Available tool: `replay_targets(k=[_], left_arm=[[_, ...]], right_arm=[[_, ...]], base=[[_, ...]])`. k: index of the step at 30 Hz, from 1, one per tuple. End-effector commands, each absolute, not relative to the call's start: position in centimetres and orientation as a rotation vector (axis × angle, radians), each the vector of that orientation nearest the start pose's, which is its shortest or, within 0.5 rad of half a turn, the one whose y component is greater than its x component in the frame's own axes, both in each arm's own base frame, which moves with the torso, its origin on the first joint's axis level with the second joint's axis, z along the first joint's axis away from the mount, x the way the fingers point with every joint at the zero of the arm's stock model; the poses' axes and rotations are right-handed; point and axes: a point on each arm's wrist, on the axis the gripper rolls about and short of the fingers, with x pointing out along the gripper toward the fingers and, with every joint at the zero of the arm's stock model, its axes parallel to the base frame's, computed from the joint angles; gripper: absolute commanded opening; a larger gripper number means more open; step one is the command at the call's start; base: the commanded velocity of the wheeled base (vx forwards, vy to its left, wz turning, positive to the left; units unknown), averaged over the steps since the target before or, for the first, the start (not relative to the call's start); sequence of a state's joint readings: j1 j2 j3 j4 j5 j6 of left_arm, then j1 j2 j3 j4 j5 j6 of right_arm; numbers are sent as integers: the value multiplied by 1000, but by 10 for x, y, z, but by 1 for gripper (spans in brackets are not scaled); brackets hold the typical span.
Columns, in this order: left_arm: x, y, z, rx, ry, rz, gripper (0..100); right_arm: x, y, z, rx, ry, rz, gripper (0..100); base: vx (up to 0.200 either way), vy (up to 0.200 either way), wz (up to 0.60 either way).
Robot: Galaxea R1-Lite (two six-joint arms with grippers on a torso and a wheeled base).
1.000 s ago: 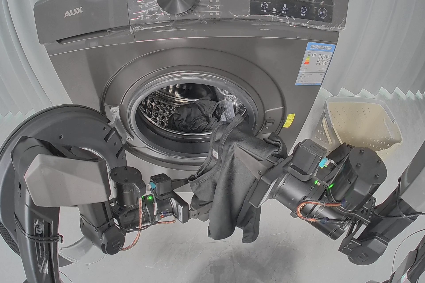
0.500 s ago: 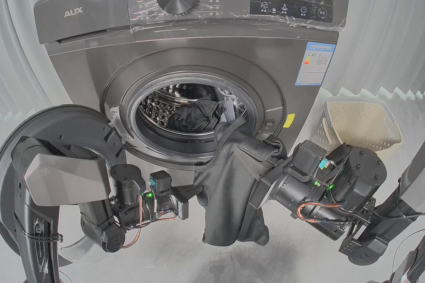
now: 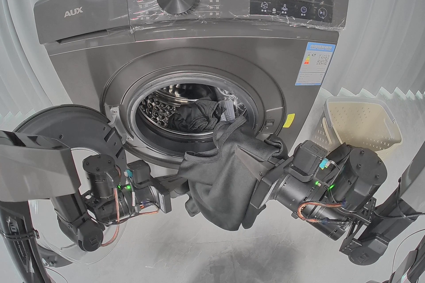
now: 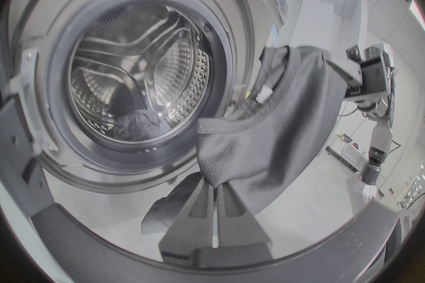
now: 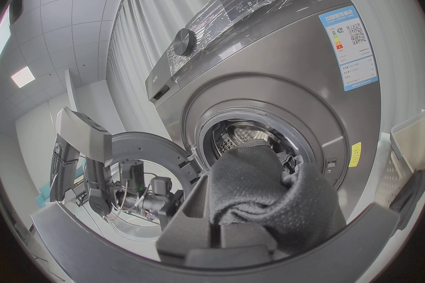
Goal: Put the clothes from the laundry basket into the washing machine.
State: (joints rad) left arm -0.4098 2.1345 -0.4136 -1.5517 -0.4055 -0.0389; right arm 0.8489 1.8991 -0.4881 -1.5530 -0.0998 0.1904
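1. Washing machine. The grey front-loading washing machine [image 3: 190,54] stands with its round door [image 3: 66,133] swung fully open on the hinge at the robot's left. Clear plastic film covers the control panel and dial.

2. Drum contents. The perforated stainless-steel drum [image 4: 172,63] holds one crumpled black garment [image 3: 195,116]. It lies on the drum floor, close to the front opening.

3. Held item. A dark grey mesh-knit garment [image 3: 226,173] hangs outside the machine, stretched between the two pincers in front of the lower right part of the door opening. In the head view its top edge overlaps the rim of the opening; whether it touches the rim cannot be told. A loose fold hangs below the left pincer, above the floor.

4. Left pincer [image 4: 215,186]. The fingers are closed together on one edge of the dark grey garment. It sits low, below and in front of the door opening.

5. Right pincer [image 5: 214,208]. The fingers are clamped on the bunched opposite end of the same garment, and fabric is draped over one finger. It sits at the lower right of the opening, higher than the left pincer.

6. Laundry basket. The cream perforated plastic laundry basket [image 3: 361,122] stands on the floor just beside the right front corner of the machine, behind the right arm. Its perforated inner wall shows in the head view
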Motion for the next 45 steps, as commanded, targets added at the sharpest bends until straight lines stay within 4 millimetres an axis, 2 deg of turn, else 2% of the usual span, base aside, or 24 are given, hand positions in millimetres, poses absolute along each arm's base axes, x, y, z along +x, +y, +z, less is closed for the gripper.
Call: replay_targets(k=[1,4,6,7,9,16,20,29,36,45], left_arm=[[274,-113,81,-35,101,-757,0],[268,-94,99,-42,54,-703,0],[265,-89,105,-47,37,-693,0],[262,-84,117,-65,-1,-685,0],[256,-81,132,-76,-54,-681,0],[244,-79,156,-98,-136,-693,0],[239,-77,165,-95,-170,-696,0],[230,-75,181,-92,-239,-698,0],[216,-70,195,-114,-286,-705,0],[215,-70,194,-115,-284,-704,0]], right_arm=[[200,222,141,251,-66,756,0],[203,220,141,251,-69,744,0],[203,219,141,250,-68,742,0],[204,218,140,248,-64,736,0],[205,214,134,235,-40,720,0],[217,202,127,223,-23,639,0],[220,198,127,221,-25,618,0],[222,202,132,233,-48,618,0],[227,205,152,271,-127,606,0],[231,204,164,292,-176,562,0]], base=[[0,0,0],[0,0,0],[0,0,0],[0,0,0],[0,0,0],[0,0,0],[0,0,0],[0,0,0],[0,0,0],[0,0,0]])
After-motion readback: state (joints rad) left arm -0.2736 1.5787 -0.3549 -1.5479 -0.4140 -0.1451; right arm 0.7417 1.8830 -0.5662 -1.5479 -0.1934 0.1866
